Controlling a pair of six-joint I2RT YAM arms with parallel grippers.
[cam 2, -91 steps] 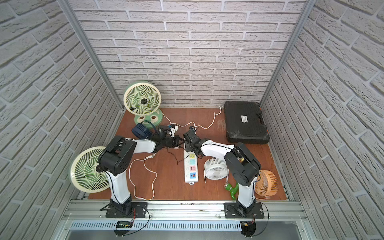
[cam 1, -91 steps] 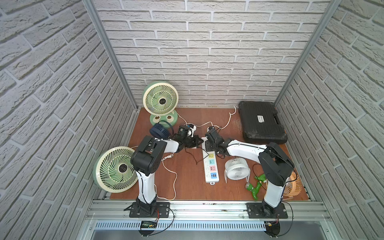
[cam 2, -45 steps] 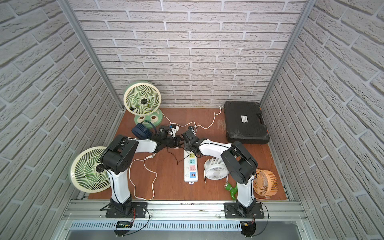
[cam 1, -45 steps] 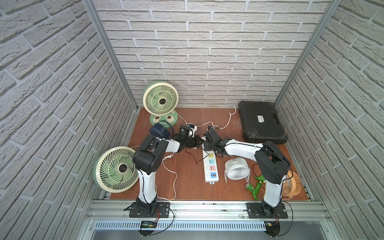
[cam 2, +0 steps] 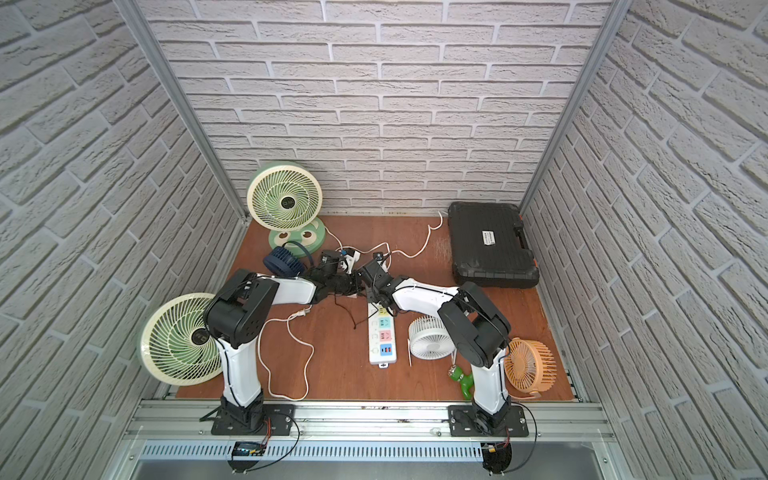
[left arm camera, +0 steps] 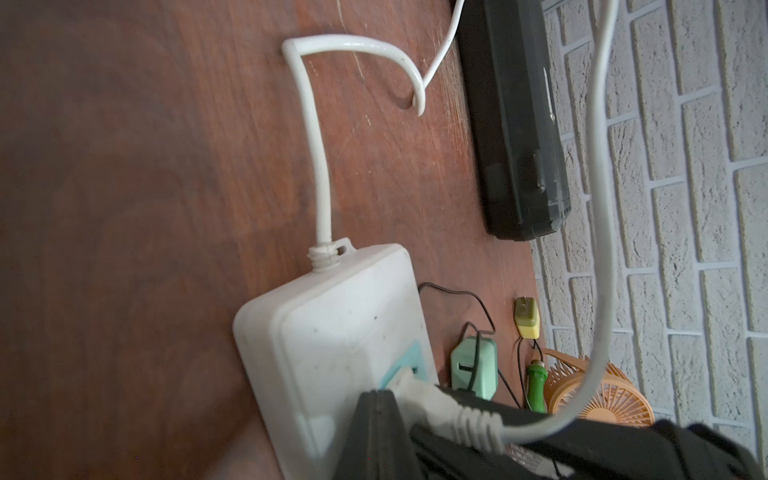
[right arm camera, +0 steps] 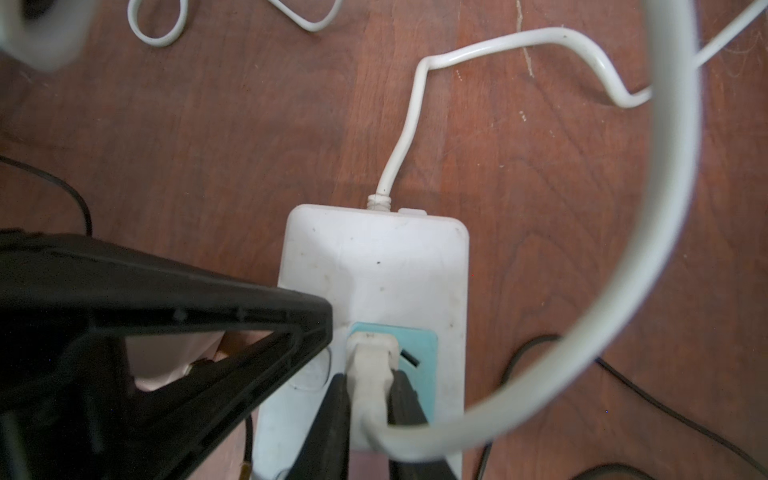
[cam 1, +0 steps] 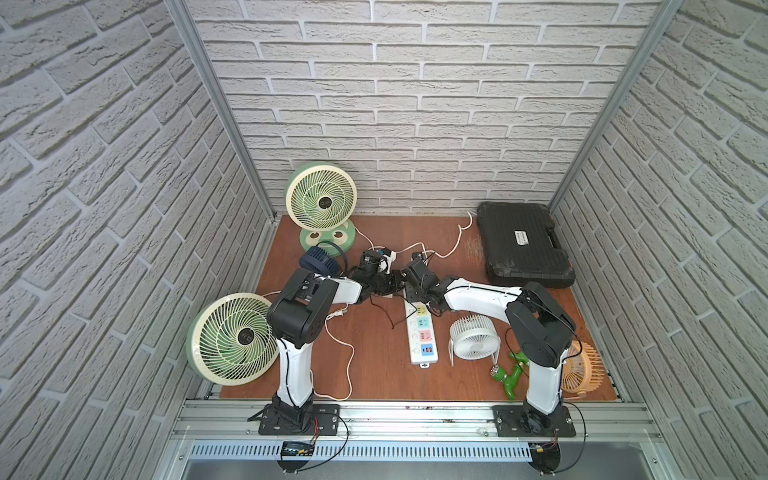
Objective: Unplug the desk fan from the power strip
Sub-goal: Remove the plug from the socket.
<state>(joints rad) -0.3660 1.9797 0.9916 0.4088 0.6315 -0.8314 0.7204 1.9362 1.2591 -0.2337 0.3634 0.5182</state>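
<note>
The white power strip (cam 1: 422, 332) lies lengthwise mid-table. A white plug (right arm camera: 371, 365) sits in the blue socket at its far end, and my right gripper (right arm camera: 370, 380) is shut on that plug, one finger on each side. From the plug a thick white cord (right arm camera: 665, 208) loops upward. My left gripper (left arm camera: 376, 399) is shut with nothing in it, its tip resting on the power strip (left arm camera: 332, 324) right beside the plug (left arm camera: 428, 401). A green-and-cream desk fan (cam 1: 322, 202) stands at the back left, a white cord running from its base toward the grippers.
A black case (cam 1: 523, 245) lies at the back right. A small white fan (cam 1: 473, 336), a green fitting (cam 1: 509, 376) and an orange fan (cam 1: 582, 370) crowd the right front. A navy fan (cam 1: 318, 259) and a large green fan (cam 1: 232, 338) sit on the left. Loose cords trail over the board.
My right gripper has closed on the white plug and its arm has shifted slightly to the left. The left arm has hardly moved.
</note>
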